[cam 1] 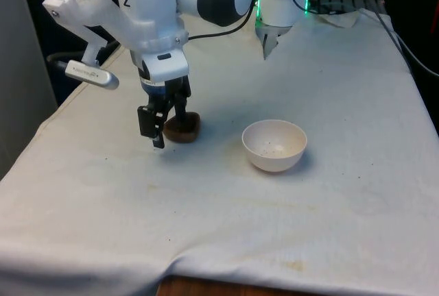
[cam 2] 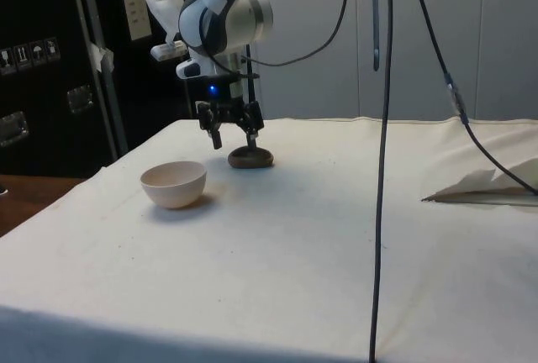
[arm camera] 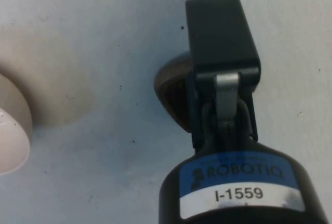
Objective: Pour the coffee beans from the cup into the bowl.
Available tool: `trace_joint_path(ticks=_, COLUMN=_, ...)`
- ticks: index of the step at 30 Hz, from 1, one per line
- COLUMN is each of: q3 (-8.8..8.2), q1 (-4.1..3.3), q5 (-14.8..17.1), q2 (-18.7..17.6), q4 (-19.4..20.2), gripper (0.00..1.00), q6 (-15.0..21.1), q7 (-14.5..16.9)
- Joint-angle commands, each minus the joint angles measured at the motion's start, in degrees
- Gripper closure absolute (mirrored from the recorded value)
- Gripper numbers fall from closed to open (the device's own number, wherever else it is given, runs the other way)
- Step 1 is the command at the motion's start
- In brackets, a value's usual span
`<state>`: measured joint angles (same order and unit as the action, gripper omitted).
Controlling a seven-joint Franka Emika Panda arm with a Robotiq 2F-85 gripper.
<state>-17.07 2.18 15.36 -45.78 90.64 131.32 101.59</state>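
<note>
Task looks barely begun: the cup (cam 1: 182, 128), a low brown thing, sits on the cloth (cam 1: 226, 227) near the front view's left, and the gripper (cam 1: 167, 122) is down at it, fingers apart w/ one on each side of the rim as far as front & side views let me judge, not closed on it. In the side view the gripper (cam 2: 231, 131) hangs just above the cup (cam 2: 250, 158), tips at rim level; can't tell if either tip touches. Wrist view has the cup (arm camera: 174, 92) half hidden behind one finger (arm camera: 220, 37). The bowl (cam 1: 274, 145) stands upright, well to the front view's right of the cup, w/ just a few dark specks inside, so no real pour is in it yet imo. Left to do: close on cup, lift, carry over to bowl, tip. Can't see beans in the cup from any angle. Nothing lies btwn cup & bowl, path is bare cloth. Other stuff: crumpled paper (cam 2: 487, 188) far off by the cloth edge, cables (cam 2: 382, 170) hanging in the side view, neither in the way.
</note>
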Motion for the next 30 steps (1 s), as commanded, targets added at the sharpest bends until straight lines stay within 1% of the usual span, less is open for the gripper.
trace_joint_path(ticks=1, q3=-0.17, q1=-0.23, q5=-0.2, q2=-0.1, q4=-0.1, gripper=0.0, q6=0.1, q7=-0.2)
trace_joint_path(ticks=3, q3=-0.17, q1=-0.29, q5=-0.3, q2=-0.1, q4=-0.1, gripper=0.02, q6=0.1, q7=-0.3)
trace_joint_path(ticks=6, q3=-0.23, q1=-0.29, q5=-0.3, q2=-0.1, q4=-0.1, gripper=0.16, q6=0.1, q7=-0.3)
trace_joint_path(ticks=7, q3=0.0, q1=-0.06, q5=0.0, q2=0.0, q4=0.0, gripper=0.22, q6=0.0, q7=0.0)
trace_joint_path(ticks=8, q3=-0.23, q1=-0.29, q5=-0.3, q2=-0.1, q4=-0.1, gripper=0.22, q6=0.1, q7=-0.3)
trace_joint_path(ticks=9, q3=-0.23, q1=-0.29, q5=-0.3, q2=-0.1, q4=-0.1, gripper=0.34, q6=0.1, q7=-0.3)
trace_joint_path(ticks=10, q3=-0.23, q1=-0.29, q5=-0.3, q2=-0.1, q4=-0.1, gripper=0.42, q6=0.1, q7=-0.3)
trace_joint_path(ticks=15, q3=-0.23, q1=-0.34, q5=-0.3, q2=-0.1, q4=-0.1, gripper=0.7, q6=0.2, q7=-0.3)
trace_joint_path(ticks=16, q3=0.0, q1=-0.06, q5=0.0, q2=0.0, q4=0.0, gripper=0.75, q6=0.0, q7=0.0)
trace_joint_path(ticks=17, q3=-0.23, q1=-0.34, q5=-0.3, q2=-0.1, q4=-0.1, gripper=0.8, q6=0.2, q7=-0.3)
trace_joint_path(ticks=20, q3=-0.23, q1=-0.34, q5=-0.3, q2=-0.1, q4=-0.1, gripper=0.96, q6=0.2, q7=-0.3)
trace_joint_path(ticks=21, q3=-0.23, q1=-0.34, q5=-0.3, q2=-0.1, q4=-0.1, gripper=1.0, q6=0.1, q7=-0.3)
trace_joint_path(ticks=24, q3=-0.17, q1=-0.34, q5=-0.2, q2=-0.1, q4=-0.1, gripper=1.0, q6=0.1, q7=-0.3)
trace_joint_path(ticks=26, q3=0.06, q1=-0.17, q5=0.0, q2=0.0, q4=0.0, gripper=1.0, q6=-0.1, q7=0.0)
trace_joint_path(ticks=28, q3=-0.11, q1=-0.29, q5=-0.1, q2=-0.1, q4=-0.1, gripper=1.0, q6=0.0, q7=-0.2)
trace_joint_path(ticks=30, q3=-0.06, q1=-0.23, q5=-0.1, q2=0.0, q4=-0.1, gripper=1.0, q6=-0.1, q7=-0.1)
